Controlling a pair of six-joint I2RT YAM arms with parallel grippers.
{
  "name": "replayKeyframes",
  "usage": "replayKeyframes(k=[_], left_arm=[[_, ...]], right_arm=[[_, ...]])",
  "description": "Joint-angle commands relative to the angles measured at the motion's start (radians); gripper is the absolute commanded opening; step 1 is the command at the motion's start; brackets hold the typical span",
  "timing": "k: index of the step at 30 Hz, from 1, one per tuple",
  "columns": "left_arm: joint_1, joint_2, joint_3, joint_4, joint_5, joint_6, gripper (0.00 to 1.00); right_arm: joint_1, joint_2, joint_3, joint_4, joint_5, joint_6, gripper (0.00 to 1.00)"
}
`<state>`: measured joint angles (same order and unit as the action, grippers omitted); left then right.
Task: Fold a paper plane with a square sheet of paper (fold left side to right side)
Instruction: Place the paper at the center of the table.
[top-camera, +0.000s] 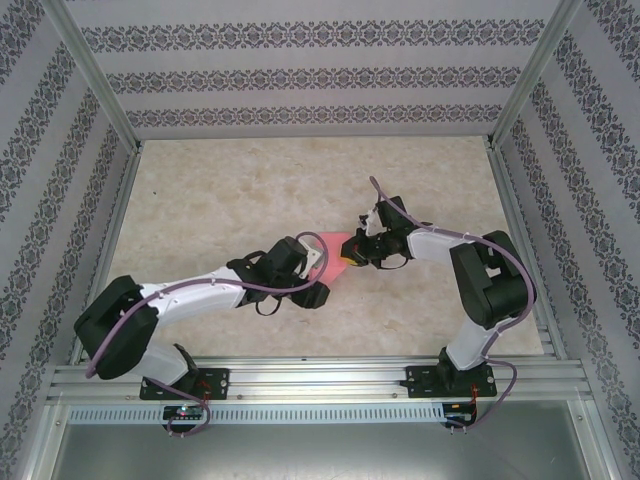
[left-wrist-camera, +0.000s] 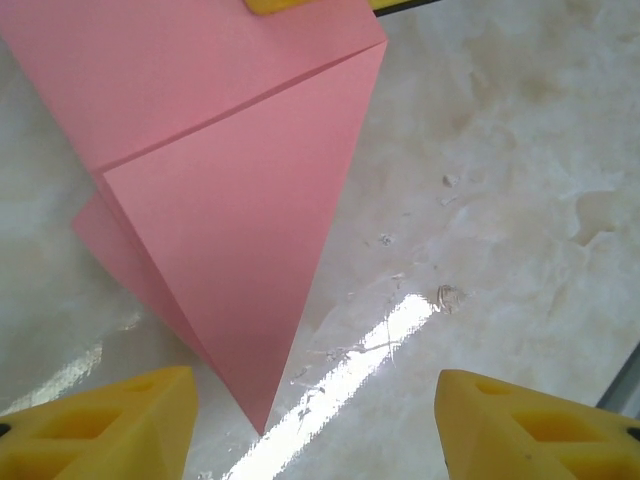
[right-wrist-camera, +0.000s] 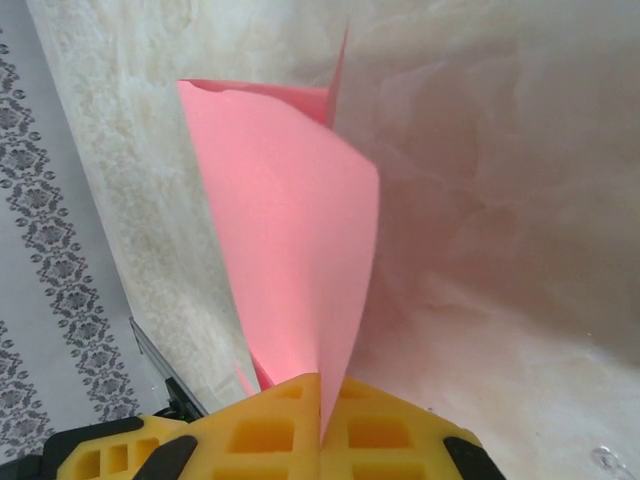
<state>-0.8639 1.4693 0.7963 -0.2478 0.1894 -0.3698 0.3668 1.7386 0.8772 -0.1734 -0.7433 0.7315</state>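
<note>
The pink sheet of paper (top-camera: 335, 264) lies mid-table between both grippers, folded into a pointed, kite-like shape. In the left wrist view the paper (left-wrist-camera: 230, 220) shows layered folds, and its sharp tip points toward my left gripper (left-wrist-camera: 315, 388). That gripper is open, with the tip just inside its left finger (left-wrist-camera: 110, 425) and bare table across the gap. My left gripper (top-camera: 321, 278) hovers at the paper's near end. My right gripper (right-wrist-camera: 322, 405) is shut on an edge of the paper (right-wrist-camera: 300, 250), holding a flap up off the table. From above, my right gripper (top-camera: 355, 255) sits at the paper's far-right end.
The marble-patterned table (top-camera: 300, 190) is boxed in by patterned walls (top-camera: 300, 80) and aluminium posts. A metal rail (top-camera: 320, 375) runs along the near edge, by the arm bases. A yellow fingertip (left-wrist-camera: 290, 5) of the right gripper pokes in over the paper's far end.
</note>
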Motion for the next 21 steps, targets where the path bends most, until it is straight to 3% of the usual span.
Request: replayKeyframes(k=[1,9,15,21], left_arm=[[-0.030,0.047,0.048,0.041,-0.051,0.027,0.66],[-0.047,0.096,0.075,0.058,-0.101,0.022,0.67],[-0.043,-0.006,0.072,0.048,-0.128,-0.006,0.68],[-0.016,-0.121,0.057,-0.007,-0.163,-0.029,0.71]], right_arm=[[0.007,0.032,0.017,-0.032,0.035,-0.016,0.00],[0.002,0.020,0.008,-0.040,0.040,-0.032,0.00],[-0.003,-0.015,0.017,-0.018,0.014,0.010,0.00],[-0.002,-0.059,0.102,-0.166,0.040,-0.004,0.00]])
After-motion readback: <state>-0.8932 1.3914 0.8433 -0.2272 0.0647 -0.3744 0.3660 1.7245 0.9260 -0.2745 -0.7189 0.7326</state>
